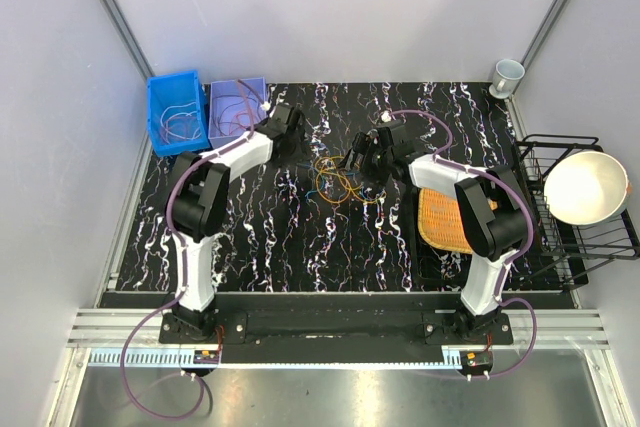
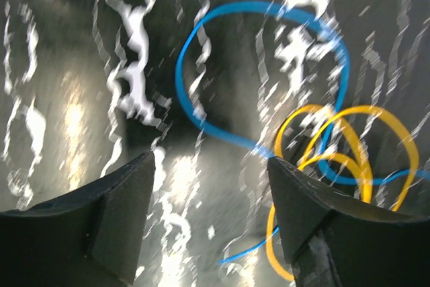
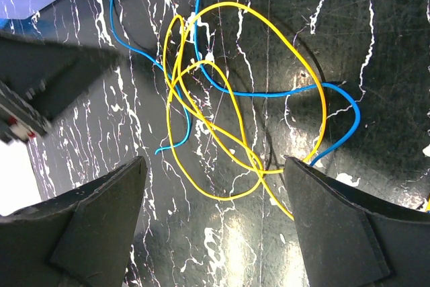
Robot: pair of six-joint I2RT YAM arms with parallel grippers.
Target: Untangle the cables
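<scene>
The cables [image 1: 336,180] lie in a loose tangle on the black marbled table, between the two grippers. In the left wrist view a blue cable [image 2: 255,5] makes a wide loop, with yellow cable loops [image 2: 366,109] crossing it at the right. My left gripper [image 2: 211,159] hovers open just left of the tangle; a blue end and a yellow strand lie by its right finger [image 2: 302,213]. My right gripper [image 3: 215,160] is open above the yellow cable [image 3: 235,3] and blue cable [image 3: 269,94], holding nothing. In the top view the left gripper [image 1: 290,130] and right gripper [image 1: 358,162] flank the tangle.
A blue bin [image 1: 160,97] and a lavender bin [image 1: 238,84] at the back left each hold cables. An orange woven mat [image 1: 445,219] lies under the right arm. A black wire rack [image 1: 560,142] with a white bowl [image 1: 585,187] stands right, a cup [image 1: 507,74] behind.
</scene>
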